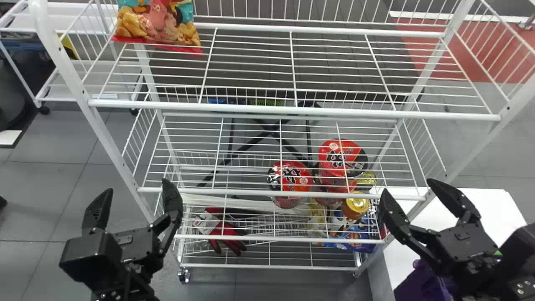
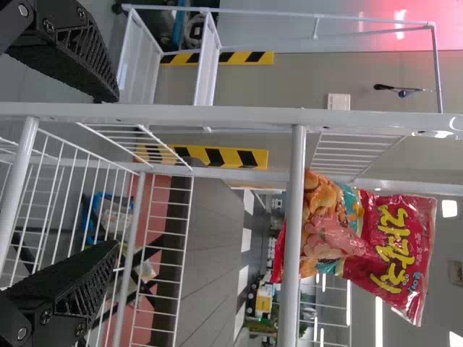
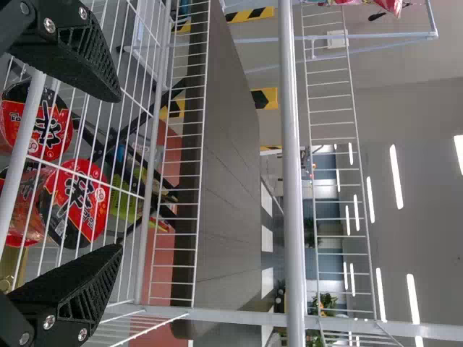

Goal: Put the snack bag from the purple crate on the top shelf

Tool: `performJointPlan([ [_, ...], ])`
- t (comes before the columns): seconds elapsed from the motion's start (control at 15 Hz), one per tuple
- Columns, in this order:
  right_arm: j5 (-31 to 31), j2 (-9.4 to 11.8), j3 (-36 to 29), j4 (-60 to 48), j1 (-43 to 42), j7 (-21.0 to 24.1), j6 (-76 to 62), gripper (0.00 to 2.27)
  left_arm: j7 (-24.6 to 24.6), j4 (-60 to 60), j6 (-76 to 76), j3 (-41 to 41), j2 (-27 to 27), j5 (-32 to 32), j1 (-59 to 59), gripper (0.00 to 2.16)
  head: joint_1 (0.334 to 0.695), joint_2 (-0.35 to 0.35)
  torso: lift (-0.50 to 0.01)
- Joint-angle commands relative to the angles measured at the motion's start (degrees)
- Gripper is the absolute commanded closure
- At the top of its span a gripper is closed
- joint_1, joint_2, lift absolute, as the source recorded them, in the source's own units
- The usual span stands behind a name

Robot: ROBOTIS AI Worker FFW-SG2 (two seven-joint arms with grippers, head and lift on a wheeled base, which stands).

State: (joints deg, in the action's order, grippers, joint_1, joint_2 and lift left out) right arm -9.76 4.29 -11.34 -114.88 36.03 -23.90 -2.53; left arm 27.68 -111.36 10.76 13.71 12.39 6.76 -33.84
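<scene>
Standing up at the left end of the top shelf (image 1: 250,109): one snack bag (image 1: 156,23), and I'm calling it placed.

So the bag is sitting above and beyond the left gripper (image 1: 137,186), its long axis running up and down. That left one is hanging closer to it than the right gripper (image 1: 407,185); both are holding their fingers apart, nothing between them. I'm guessing the job is needing only a clean retreat, since a hand going up now would be risking a knock on the front rail or the bag. It's resting on white wire, so a nudge might be tipping it. The purple crate (image 1: 418,284) is sitting on the white table (image 1: 497,209), with grey floor tiles (image 1: 54,179) stretching out underneath.
</scene>
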Motion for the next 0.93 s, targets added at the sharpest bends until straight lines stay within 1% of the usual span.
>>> performJointPlan([
  [0.0, 0.0, 0.0, 0.0, -0.1, 0.1, 0.0, 0.0, 0.09, 0.0, -0.1, 0.2, 0.0, 0.0, 0.0, -0.1, 0.11, 0.695, -0.043, -0.233],
  [0.53, 0.0, 0.0, 0.1, -0.5, 0.5, -0.1, 0.0, 0.08, 0.2, -0.8, 0.9, 0.0, 0.4, -0.2, -0.5, 0.11, 0.695, -0.041, -0.264],
  [0.87, 0.1, 0.4, 0.0, -1.1, 0.7, -0.3, 1.8, 0.08, 0.2, -1.4, 0.9, 0.0, 0.4, -0.3, -1.0, 0.11, 0.695, -0.041, -0.285],
])
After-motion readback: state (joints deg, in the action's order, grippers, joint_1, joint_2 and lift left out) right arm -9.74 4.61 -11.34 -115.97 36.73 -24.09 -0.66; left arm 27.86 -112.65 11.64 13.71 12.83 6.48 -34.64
